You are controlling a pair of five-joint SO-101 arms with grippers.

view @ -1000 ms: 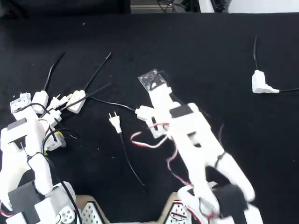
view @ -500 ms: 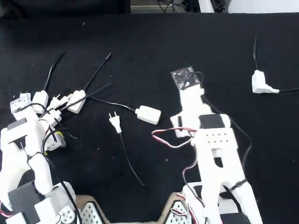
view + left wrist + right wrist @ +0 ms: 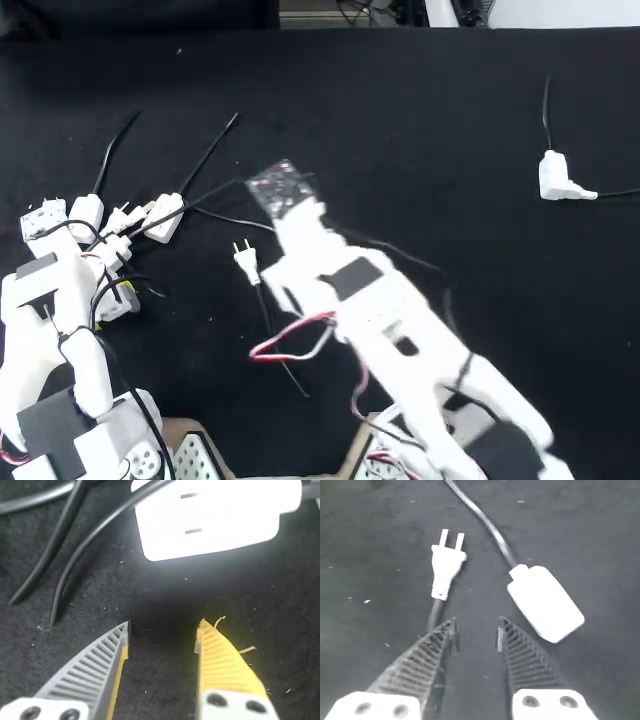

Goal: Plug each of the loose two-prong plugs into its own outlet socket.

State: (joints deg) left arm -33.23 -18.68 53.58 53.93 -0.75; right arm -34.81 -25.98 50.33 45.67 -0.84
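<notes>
Our right gripper (image 3: 283, 188) has swung back from right of centre to the middle-left of the high view. It now hangs by the loose plug (image 3: 246, 260), which lies left of centre, and the outlet socket (image 3: 545, 602) beside it. Its fingers stand slightly apart with nothing between them; the plug lies just ahead of one tip and the socket ahead of the other. We judge that grasping the plug comes next and has not yet begun. Our left gripper (image 3: 162, 627), at the left edge, has not moved. Its fingers are parted and empty, facing another white socket (image 3: 215, 515) among black cables (image 3: 75, 545).
</notes>
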